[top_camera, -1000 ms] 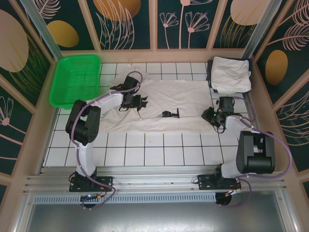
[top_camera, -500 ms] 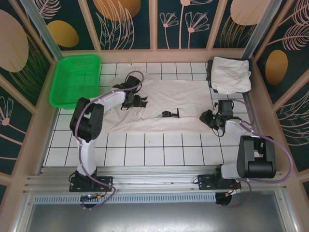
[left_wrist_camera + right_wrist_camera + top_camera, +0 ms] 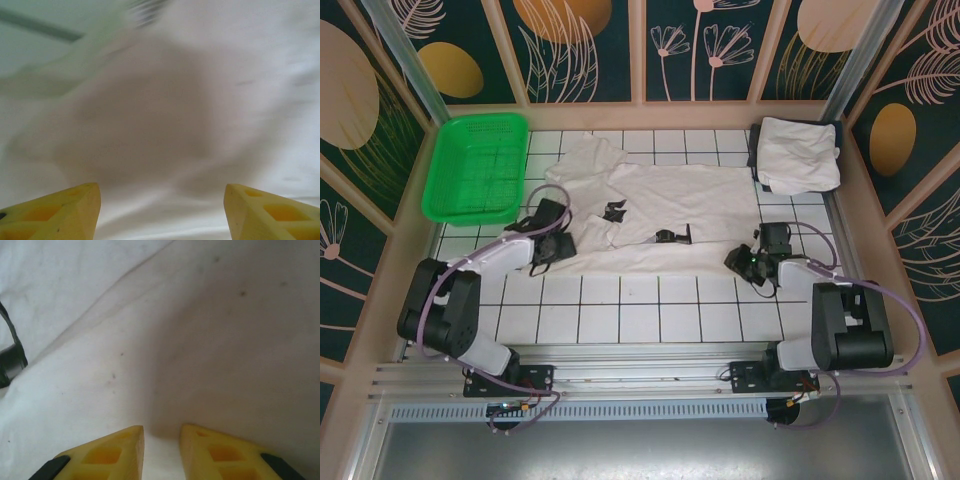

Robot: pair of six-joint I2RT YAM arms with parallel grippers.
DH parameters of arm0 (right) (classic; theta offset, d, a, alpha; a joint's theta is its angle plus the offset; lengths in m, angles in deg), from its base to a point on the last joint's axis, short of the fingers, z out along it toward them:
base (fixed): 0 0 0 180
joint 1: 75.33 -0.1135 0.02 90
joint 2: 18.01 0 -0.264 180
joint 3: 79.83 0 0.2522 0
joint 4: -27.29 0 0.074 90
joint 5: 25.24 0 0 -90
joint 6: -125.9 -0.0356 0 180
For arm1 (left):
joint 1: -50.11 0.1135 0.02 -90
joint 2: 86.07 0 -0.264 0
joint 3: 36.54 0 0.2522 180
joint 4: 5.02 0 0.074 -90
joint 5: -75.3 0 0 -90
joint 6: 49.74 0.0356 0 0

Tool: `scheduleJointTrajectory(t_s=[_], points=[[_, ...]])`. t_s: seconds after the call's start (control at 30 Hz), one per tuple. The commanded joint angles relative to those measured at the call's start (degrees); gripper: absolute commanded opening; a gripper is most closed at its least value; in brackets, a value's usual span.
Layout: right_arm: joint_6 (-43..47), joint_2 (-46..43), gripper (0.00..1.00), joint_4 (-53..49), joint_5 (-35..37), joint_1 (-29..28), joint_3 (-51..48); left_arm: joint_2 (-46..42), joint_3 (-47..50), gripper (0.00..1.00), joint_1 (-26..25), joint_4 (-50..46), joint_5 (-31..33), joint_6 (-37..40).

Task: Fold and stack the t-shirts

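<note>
An off-white t-shirt lies spread across the tiled table, one sleeve reaching toward the back left. A second, folded t-shirt rests at the back right corner. My left gripper hovers at the spread shirt's left edge. In the left wrist view its yellow fingers stand wide apart, open over blurred cloth. At the shirt's near right corner, my right gripper holds its fingers close together. No shirt cloth is pinched between them.
A green mesh basket stands at the back left. Two small black patches of print show on the spread shirt. Patterned walls close the table in on three sides. Bare white tiles run along the near edge.
My left gripper opened, let go of the shirt and drew back toward the near left, with its arm swinging low. The sleeve now lies spread out. My right gripper crept slightly nearer and left.
</note>
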Motion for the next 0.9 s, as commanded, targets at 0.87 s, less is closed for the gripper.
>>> scheduleJointTrajectory(t_s=[0.87], points=[[4.6, 4.1, 0.28, -1.8, -0.3, 10.4, 2.3, -23.6, 22.4, 0.47, 6.8, 12.2, -12.6, -7.3]])
